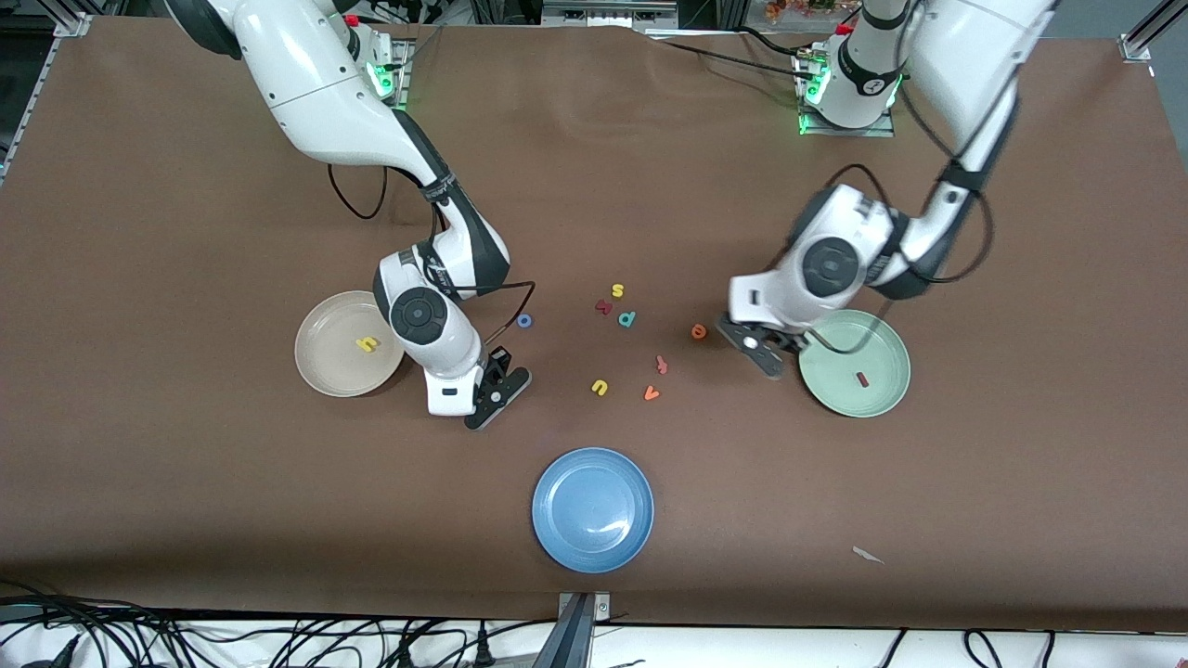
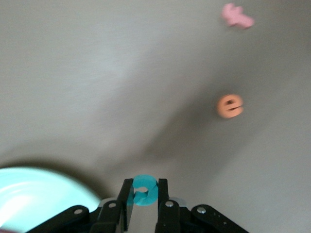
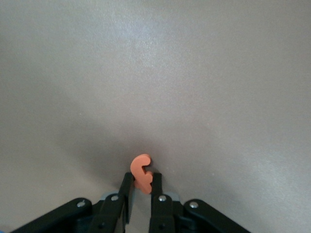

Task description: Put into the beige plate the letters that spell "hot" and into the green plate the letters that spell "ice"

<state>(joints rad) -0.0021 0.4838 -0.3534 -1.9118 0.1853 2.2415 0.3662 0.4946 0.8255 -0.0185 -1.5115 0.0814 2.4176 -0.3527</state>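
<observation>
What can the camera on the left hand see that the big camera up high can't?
Only the left wrist view shows the teal "c" pinched in the left gripper; from above, the hand hides it.

Only the front view shows the beige plate with the yellow "h", the blue "o", the dark red "i", the blue plate and the right gripper.

Both show the orange "e" on the table and the green plate.
</observation>
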